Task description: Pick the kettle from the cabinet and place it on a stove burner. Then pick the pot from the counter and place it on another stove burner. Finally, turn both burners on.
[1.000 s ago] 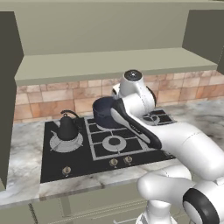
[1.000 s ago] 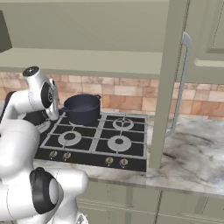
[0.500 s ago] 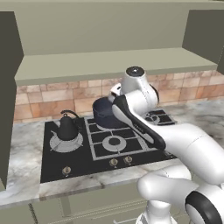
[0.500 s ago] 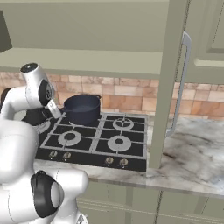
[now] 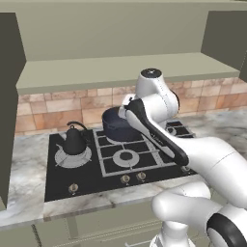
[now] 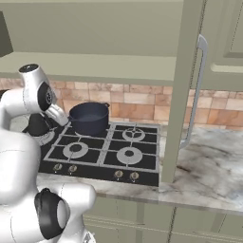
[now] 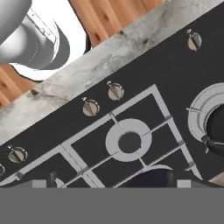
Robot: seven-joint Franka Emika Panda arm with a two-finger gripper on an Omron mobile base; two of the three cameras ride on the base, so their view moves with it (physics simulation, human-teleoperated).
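Looking from the hand camera, you have the gripper [image 7: 113, 181] hanging over the black cooktop with its jaws spread wide and nothing between them; the two light grey fingertips [image 7: 49, 179] sit at the bottom of that view, just above the navy rim of the pot [image 7: 146, 175]. Over the last second the arm has swung its upper link a little to the robot's left and stayed close to the rim of the pot, which has not shifted, so you can judge the second placement finished but the hand not yet clear for the knobs. Nearest to you along the front of the hob runs the row of round burner knobs [image 7: 115, 92], all apparently untouched; turning two of them looks like the only part of the task left. Behind them sit the small burners with square grey grates [image 5: 126, 157]. Further back the pot [image 5: 117, 124] stands upright on a rear burner, and off to the robot's left the kettle [image 5: 75, 141] rests on the stove burner [image 5: 72, 157], the wide silvery disc, its loop handle arching up. Both vessels are well apart. Around the hob lies the counter [image 6: 209, 171], grey-and-white marble with a thick edge. Beyond it rises a tan brick backsplash [image 5: 53, 108], then the olive hood shelf, and on the robot's right the cabinet [image 6: 186, 90] door stands swung open with its long grey bar handle [image 6: 198, 90].
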